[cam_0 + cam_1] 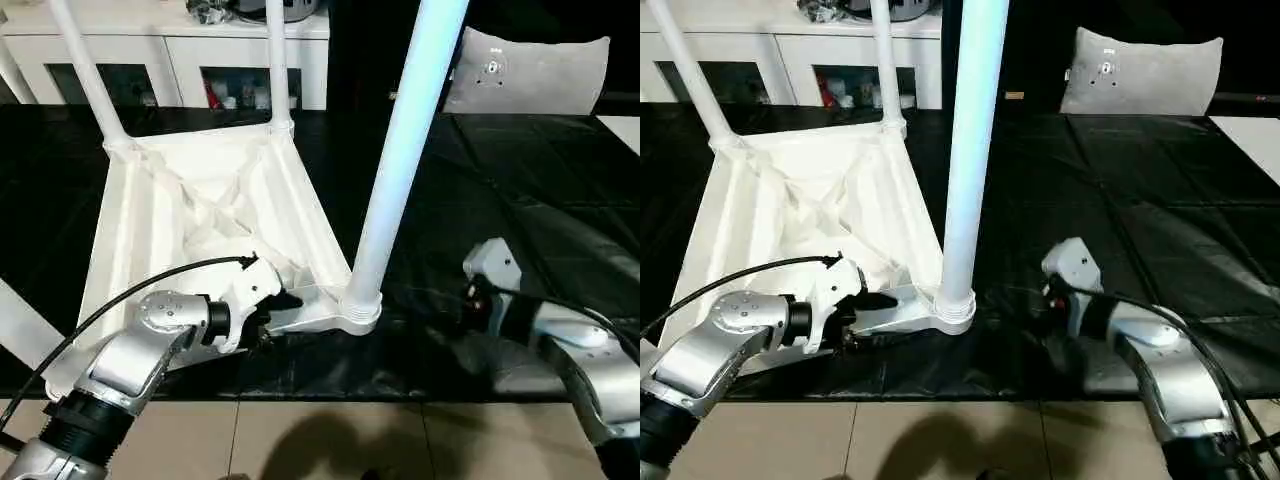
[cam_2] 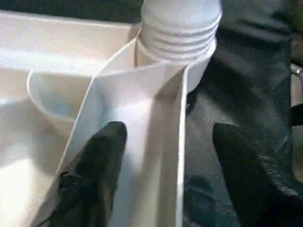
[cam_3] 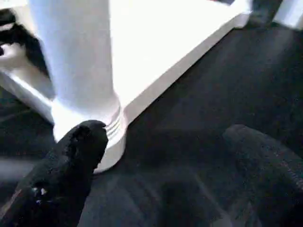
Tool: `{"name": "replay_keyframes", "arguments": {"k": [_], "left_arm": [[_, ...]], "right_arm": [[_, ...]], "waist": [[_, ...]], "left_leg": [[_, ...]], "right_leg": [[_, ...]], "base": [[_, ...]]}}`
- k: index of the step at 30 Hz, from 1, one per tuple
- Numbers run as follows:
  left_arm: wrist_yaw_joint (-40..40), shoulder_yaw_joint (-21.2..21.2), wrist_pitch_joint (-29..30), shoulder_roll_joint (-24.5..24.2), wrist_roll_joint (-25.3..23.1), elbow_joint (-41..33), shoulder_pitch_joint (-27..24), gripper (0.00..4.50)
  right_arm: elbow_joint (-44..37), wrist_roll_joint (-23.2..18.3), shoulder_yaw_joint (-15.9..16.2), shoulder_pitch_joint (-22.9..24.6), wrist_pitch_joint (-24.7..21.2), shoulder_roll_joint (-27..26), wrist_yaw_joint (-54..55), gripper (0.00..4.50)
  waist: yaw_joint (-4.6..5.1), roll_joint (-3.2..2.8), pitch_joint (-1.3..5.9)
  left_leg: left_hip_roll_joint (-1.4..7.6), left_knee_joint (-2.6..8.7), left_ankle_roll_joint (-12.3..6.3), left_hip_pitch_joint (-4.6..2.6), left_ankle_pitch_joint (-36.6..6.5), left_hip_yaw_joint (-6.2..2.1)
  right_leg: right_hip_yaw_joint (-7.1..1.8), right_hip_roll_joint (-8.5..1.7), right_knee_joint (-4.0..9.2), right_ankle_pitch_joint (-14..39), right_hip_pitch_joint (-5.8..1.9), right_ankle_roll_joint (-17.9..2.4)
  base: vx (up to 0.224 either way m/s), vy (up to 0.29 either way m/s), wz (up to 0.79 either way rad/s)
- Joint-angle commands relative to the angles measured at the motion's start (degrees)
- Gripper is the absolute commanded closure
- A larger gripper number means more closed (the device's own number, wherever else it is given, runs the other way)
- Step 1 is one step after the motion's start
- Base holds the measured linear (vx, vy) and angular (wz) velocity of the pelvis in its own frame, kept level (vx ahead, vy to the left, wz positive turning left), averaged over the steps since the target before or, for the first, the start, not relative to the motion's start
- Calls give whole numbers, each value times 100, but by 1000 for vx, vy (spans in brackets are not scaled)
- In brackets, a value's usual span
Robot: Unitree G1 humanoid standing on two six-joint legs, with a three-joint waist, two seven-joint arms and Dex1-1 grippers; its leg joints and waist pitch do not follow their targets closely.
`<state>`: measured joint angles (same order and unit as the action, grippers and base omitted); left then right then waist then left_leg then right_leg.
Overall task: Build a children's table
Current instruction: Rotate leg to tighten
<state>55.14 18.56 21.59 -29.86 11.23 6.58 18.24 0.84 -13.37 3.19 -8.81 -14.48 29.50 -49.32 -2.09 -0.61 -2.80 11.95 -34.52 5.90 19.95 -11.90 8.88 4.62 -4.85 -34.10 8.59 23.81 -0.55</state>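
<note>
A black sheet, creased into squares, covers the surface [image 1: 500,190]; its near edge meets a beige tiled floor [image 1: 330,440]. At the far side stands a white cabinet [image 1: 180,60] with glass-fronted compartments and clutter on top. A grey cushion [image 1: 525,70] leans at the back right.

The table [image 1: 200,210] lies upside down on the left part of the sheet, its ribbed underside facing up. Legs rise from its corner sockets: two at the far corners [image 1: 90,80] and one thick leg [image 1: 405,150] at the near right corner, standing upright in its round socket [image 1: 358,305].

The left gripper [image 1: 285,303] reaches in beside that socket. Its fingers [image 2: 94,175] are partly spread across the table's rim wall, one finger inside the rim and the other outside over the sheet; whether they press on the wall cannot be told.

The right gripper [image 1: 1053,300] sits just right of the near leg, low over the sheet. Its fingers [image 3: 71,165] are spread wide and hold nothing, one fingertip close to the socket.
</note>
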Motion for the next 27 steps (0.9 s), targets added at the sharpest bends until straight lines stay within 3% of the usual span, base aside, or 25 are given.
{"name": "replay_keyframes", "arguments": {"k": [1,2,4,5,15,27], "left_arm": [[-83,30,112,-33,-102,-33,48,158],[-153,6,183,4,-107,-73,39,165],[-200,7,159,40,-144,-74,34,168],[-219,17,144,61,-169,-76,28,192],[-183,198,-19,59,-400,-7,17,262],[85,396,17,-70,-648,51,88,356]], "right_arm": [[-159,-50,39,-6,-59,74,-76,0],[-251,-91,46,11,-161,111,-133,0],[-290,-91,71,6,-203,131,-162,0],[-301,-76,87,-4,-206,132,-169,0],[-218,9,200,-207,-190,103,-203,0],[15,16,312,-490,-95,107,-385,0]], "waist": [[-14,-19,338],[-7,7,338],[-7,-15,340],[-3,18,343],[-8,-22,339],[5,-41,359]], "left_leg": [[29,435,-275,55,-1333,56],[28,434,-281,64,-1317,57],[28,432,-309,63,-1298,51],[29,428,-315,65,-1288,56],[24,434,-306,67,-1325,47],[21,429,-332,73,-1281,48]], "right_leg": [[-208,-203,444,2127,-353,-882],[-206,-199,438,2141,-359,-867],[-201,-201,448,2220,-350,-846],[-200,-200,458,2241,-347,-826],[-194,-205,476,2410,-334,-732],[-195,-205,459,2284,-342,-791]], "base": [[0,0,0],[0,0,0],[0,0,0],[0,0,0],[0,0,0],[0,0,0]]}}
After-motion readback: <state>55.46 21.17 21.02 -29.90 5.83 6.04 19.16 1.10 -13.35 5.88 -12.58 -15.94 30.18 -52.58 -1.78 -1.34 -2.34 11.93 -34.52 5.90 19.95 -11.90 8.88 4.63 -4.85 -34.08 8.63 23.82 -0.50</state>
